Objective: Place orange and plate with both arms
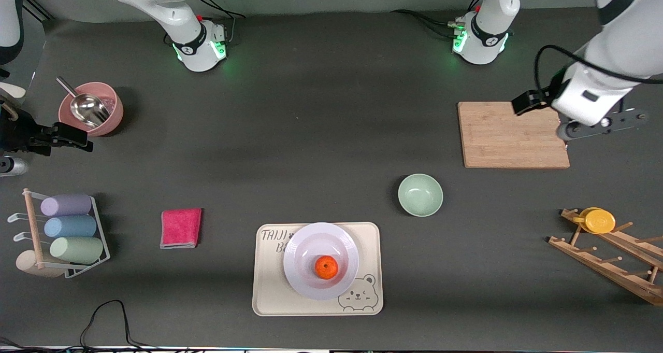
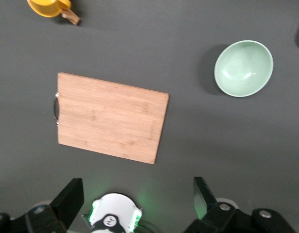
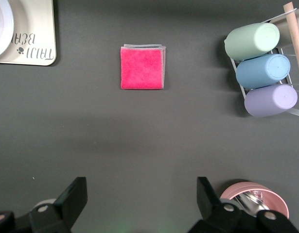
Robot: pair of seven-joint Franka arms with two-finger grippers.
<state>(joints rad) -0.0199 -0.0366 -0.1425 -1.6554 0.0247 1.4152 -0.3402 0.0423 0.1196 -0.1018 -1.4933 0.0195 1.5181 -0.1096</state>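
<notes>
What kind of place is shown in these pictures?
Probably a robot lab's test table set up like a kitchen: two arm bases stand on a dark table laid with a cutting board, a cup rack and a plate on a tray.

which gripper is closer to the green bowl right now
Left. The left gripper hangs open over the cutting board, some way from the green bowl. The right gripper hangs open near the pink bowl, at the right arm's end.

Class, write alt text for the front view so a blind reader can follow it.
An orange sits on a pale plate resting on a beige bear tray. Both arms have open tools: the left tool over the cutting board's edge, the right tool beside a pink bowl.
</notes>
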